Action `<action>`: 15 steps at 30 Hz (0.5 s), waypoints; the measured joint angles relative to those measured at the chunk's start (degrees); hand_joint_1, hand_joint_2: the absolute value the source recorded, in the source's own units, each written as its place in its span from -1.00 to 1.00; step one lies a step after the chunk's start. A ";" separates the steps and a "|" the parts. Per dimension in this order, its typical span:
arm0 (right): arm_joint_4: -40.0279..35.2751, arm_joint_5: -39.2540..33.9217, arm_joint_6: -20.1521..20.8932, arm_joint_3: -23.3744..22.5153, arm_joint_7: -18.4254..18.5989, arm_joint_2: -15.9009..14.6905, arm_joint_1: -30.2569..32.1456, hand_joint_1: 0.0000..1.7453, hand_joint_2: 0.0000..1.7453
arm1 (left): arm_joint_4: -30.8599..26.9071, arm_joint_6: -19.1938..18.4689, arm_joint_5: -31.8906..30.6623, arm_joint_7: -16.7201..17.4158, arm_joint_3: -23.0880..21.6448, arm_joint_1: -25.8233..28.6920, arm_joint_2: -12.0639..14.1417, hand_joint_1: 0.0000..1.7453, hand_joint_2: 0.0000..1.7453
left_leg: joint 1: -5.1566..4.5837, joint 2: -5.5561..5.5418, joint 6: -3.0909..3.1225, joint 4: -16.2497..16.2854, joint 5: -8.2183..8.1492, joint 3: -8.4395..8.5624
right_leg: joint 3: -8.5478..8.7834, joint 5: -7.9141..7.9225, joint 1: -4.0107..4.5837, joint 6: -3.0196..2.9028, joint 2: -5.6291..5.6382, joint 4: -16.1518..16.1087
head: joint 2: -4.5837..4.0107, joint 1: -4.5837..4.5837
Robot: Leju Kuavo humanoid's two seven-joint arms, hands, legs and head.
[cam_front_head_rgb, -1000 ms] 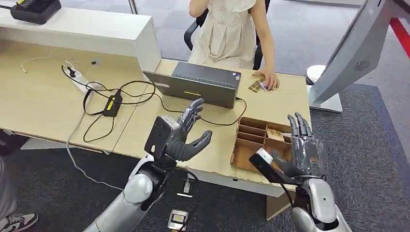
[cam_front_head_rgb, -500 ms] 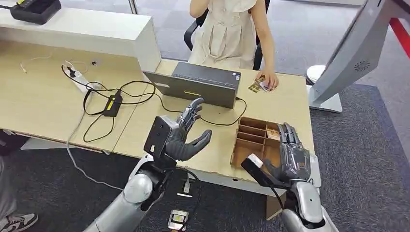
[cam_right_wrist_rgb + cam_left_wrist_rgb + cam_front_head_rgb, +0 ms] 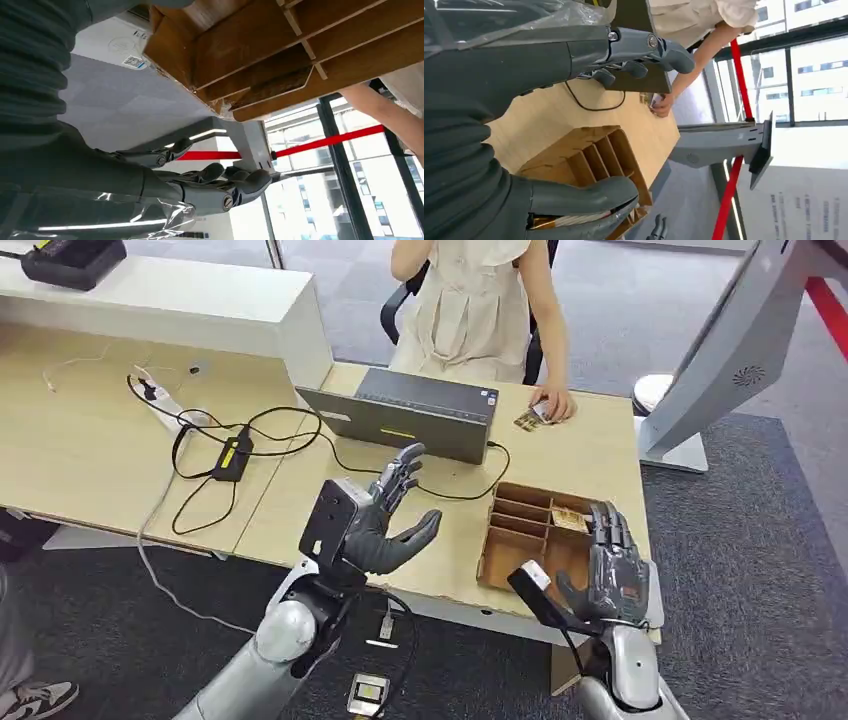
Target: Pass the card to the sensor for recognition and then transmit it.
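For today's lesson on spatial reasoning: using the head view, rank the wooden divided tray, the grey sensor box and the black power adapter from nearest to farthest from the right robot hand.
1. Wooden divided tray: right beside the right robot hand, at the desk's near edge.
2. Grey sensor box: mid-desk, in front of the seated person.
3. Black power adapter: far across on the left side, among the cables.

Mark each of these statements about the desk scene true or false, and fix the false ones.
1. The left robot hand holds a card. False: it is open and holds nothing.
2. The wooden divider tray sits on the desk by the right robot hand. True.
3. A person's hand rests on cards at the desk's far edge. True.
4. The grey box lies inside the tray. False: it stands on the desk beyond the tray.
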 joint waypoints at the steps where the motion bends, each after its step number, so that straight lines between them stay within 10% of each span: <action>1: 0.55 -0.13 -0.60 -0.07 -0.27 0.04 -0.04 -1.00 1.00 | 0.00 -0.02 0.00 0.00 -0.04 -0.03 -0.02 -1.00 1.00 | 0.00 0.00 0.00 0.00 0.00 0.00 | 0.00 0.00 0.00 0.00 0.00 0.00 | 0.00 0.00; 15: 5.93 -1.99 -1.69 -0.72 -1.49 1.44 -0.71 -1.00 1.00 | 0.00 -0.70 0.09 0.07 -0.35 -0.28 -0.02 -1.00 1.00 | 0.00 0.00 0.00 0.00 0.00 0.01 | 0.00 0.00 0.00 0.00 0.00 0.00 | 0.00 -0.02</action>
